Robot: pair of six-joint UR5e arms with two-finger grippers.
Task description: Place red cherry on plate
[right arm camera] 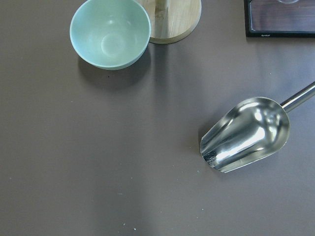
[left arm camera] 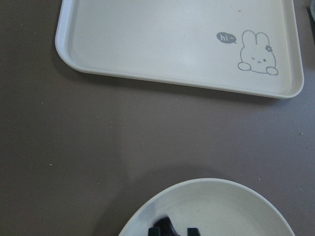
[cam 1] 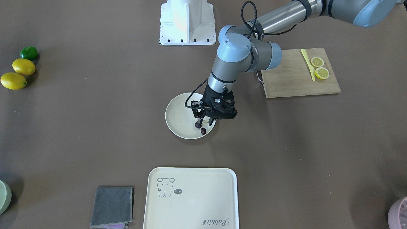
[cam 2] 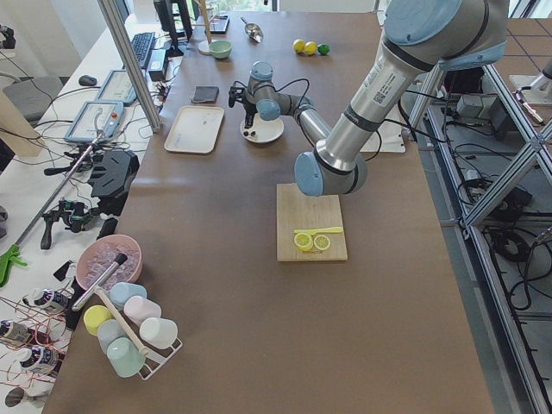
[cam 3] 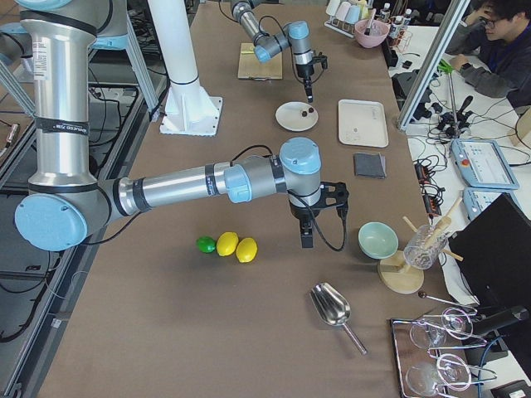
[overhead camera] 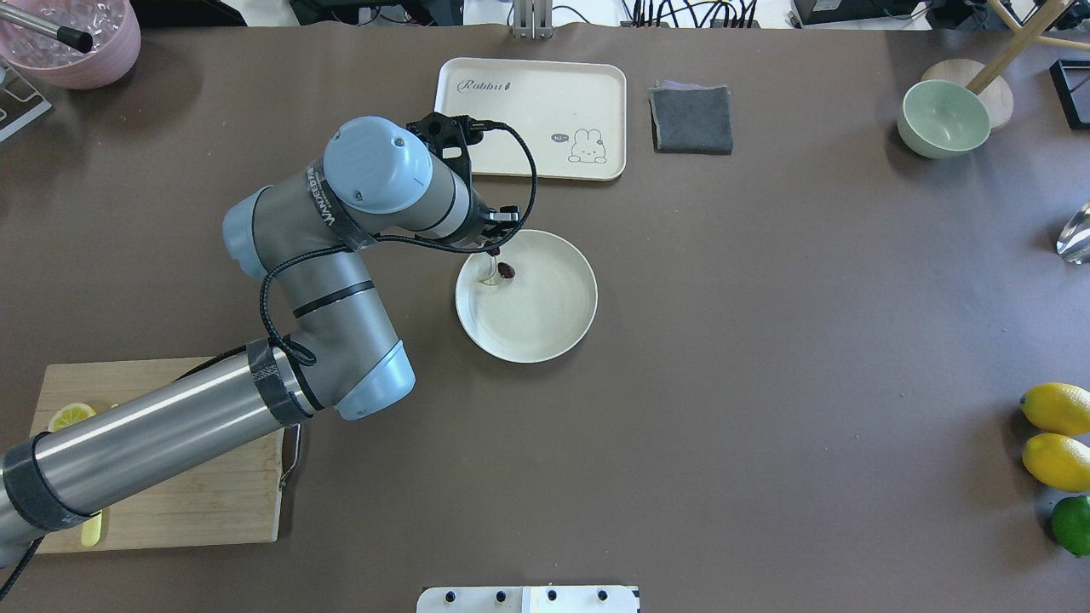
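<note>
Brown worktop [overhead camera: 766, 340], seen from six views. The left gripper [left arm camera: 177, 230] hangs over the edge of the plate [overhead camera: 545, 332] that faces the rabbit tray [overhead camera: 528, 119]. Its jaws are narrowly parted and hold nothing, though in the wrist view a dark cherry shows between the two dark fingertips [left arm camera: 162, 227]. Two red cherries lie inside the plate, near that same rim and just under the jaws, with their pale stems curving to one side. The plate sits near the tray but apart from it.

The right gripper [cam 3: 306, 236] points down at the worktop between the whole lemons [cam 3: 236, 247] and the pale green bowl [right arm camera: 110, 32], with a metal scoop [right arm camera: 246, 132] nearby. Whether its jaws are parted or closed cannot be told. Lemon slices [cam 1: 319, 67] rest on a wooden board [cam 1: 286, 79].
</note>
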